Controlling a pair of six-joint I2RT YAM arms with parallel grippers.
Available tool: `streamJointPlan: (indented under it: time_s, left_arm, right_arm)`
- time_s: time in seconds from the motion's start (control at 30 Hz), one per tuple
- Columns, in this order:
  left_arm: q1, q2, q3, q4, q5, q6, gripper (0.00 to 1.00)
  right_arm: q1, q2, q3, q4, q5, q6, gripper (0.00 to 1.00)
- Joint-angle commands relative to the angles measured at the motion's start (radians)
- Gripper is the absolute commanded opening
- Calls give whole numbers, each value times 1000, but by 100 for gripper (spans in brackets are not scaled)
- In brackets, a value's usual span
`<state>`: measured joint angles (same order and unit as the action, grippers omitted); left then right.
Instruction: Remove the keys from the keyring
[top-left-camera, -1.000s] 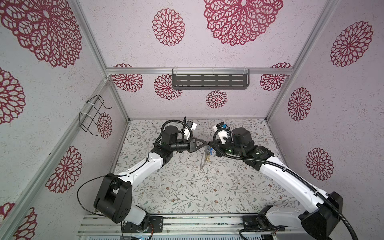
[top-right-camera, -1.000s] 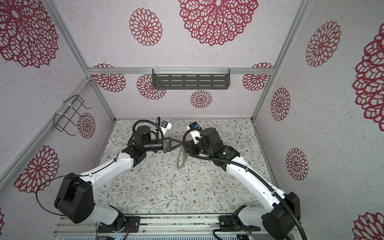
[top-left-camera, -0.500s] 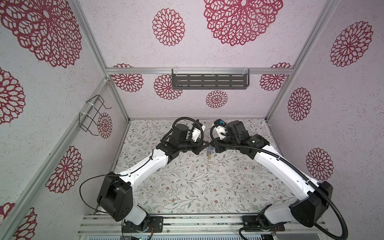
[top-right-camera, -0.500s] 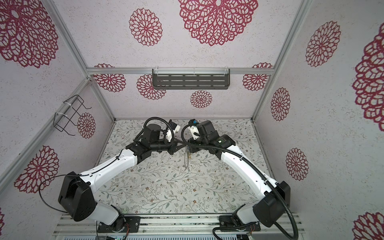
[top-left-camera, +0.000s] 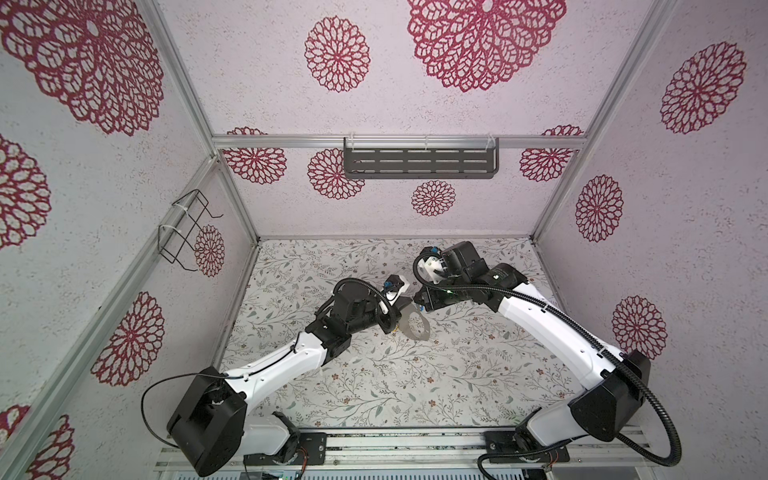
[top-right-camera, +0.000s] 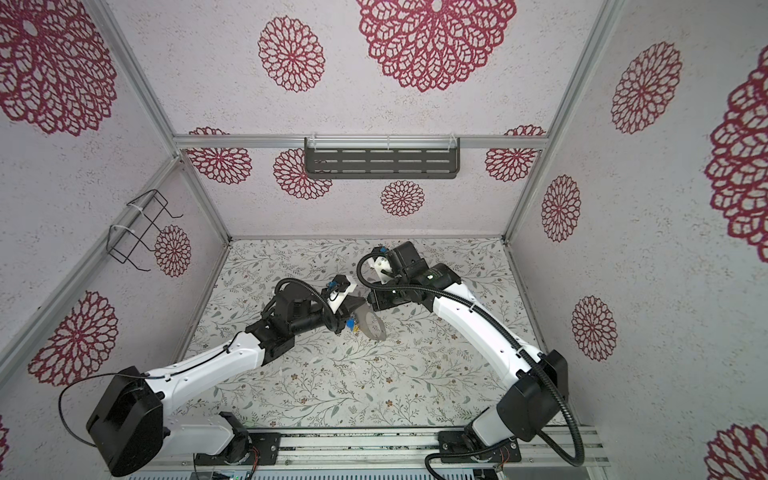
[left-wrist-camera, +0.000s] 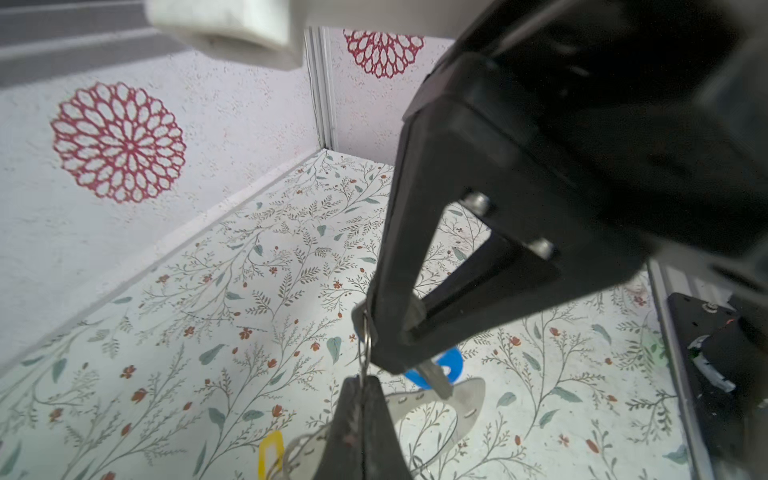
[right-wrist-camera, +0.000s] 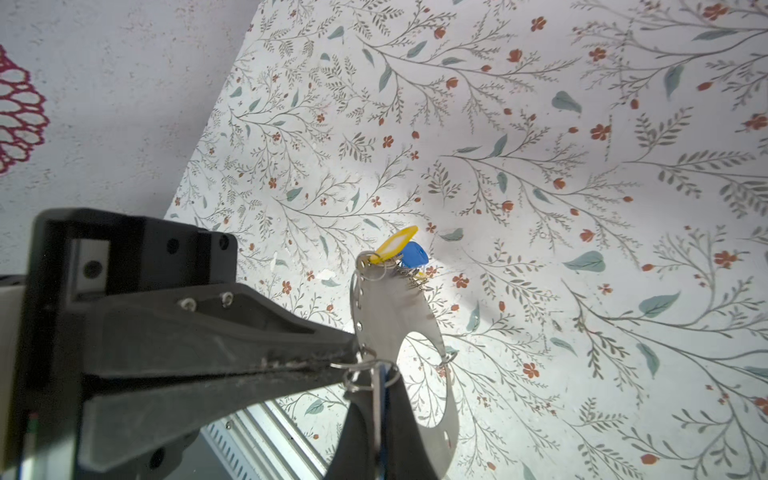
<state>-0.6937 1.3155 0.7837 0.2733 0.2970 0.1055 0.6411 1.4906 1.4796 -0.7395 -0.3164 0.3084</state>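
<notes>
Evidently meeting tip to tip at the keyring (right-wrist-camera: 386, 316)

The right gripper (right-wrist-camera: 351, 365) is clamping a blue key on a small metal loop (right-wrist-camera: 358, 376); the left gripper (right-wrist-camera: 376, 399) is squeezing shut just beside it, on what cannot be told. The keyring is hanging tilted over the table (right-wrist-camera: 582, 187), stretching away from both tips, yellow and blue keys (right-wrist-camera: 401, 251) dangling at its far end. Crossed fingers (right-wrist-camera: 257, 332) are crowding the loop, so pulling apart looks tight.
</notes>
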Motion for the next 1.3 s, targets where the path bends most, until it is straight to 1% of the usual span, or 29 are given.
streamJointPlan:
  time_s: [0.0,0.27,0.53,0.73,0.87,1.03,1.17,1.27]
  left_arm:
    - [-34,-42,-51,21,49,126,0]
    - [-29,-49,-50,90,73,125,0]
    - [-3,-72,-73,200,97,45,0]
    - [14,-63,-76,259,119,-25,0]
    - [33,-53,-81,313,123,-127,0]
    - [62,-44,-75,365,126,-318,0]
    - [83,-37,-59,357,103,-436,0]
    - [99,-22,-45,353,108,-512,0]
  right_arm:
    - [-62,-25,22,184,117,50,0]
    - [-92,-53,-88,228,84,72,0]
    - [-139,-97,-197,271,58,89,0]
    - [-143,-105,-225,290,39,97,0]
    - [-145,-113,-234,299,25,101,0]
    - [-145,-131,-248,303,20,106,0]
    - [-144,-146,-257,308,14,113,0]
    - [-144,-155,-260,316,8,119,0]
